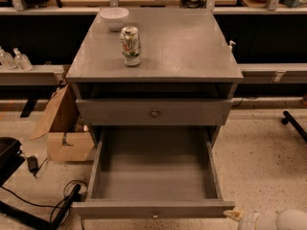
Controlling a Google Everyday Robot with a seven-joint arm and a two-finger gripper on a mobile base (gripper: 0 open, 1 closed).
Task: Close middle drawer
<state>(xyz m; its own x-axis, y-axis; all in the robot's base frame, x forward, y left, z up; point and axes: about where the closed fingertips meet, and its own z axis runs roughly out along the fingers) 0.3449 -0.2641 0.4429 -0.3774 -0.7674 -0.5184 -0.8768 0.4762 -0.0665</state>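
Observation:
The middle drawer (pixel 153 176) is pulled far out of the grey cabinet (pixel 158 47). It is a deep, empty grey box, and its flat front (pixel 120 209) faces me at the bottom edge with a small round knob (pixel 154 215). My gripper (pixel 236 215) shows only as a tan tip at the bottom right, just beside the right end of that front. The white arm (pixel 280 221) lies behind it, mostly cut off by the frame's edge.
Another grey drawer front (pixel 120 113) with a knob sits shut above the open drawer. A drink can (pixel 130 45) and a white bowl (pixel 114 18) stand on the cabinet top. A cardboard box (pixel 62 128), cables (pixel 43 206) and a black base (pixel 9 159) lie on the floor at the left.

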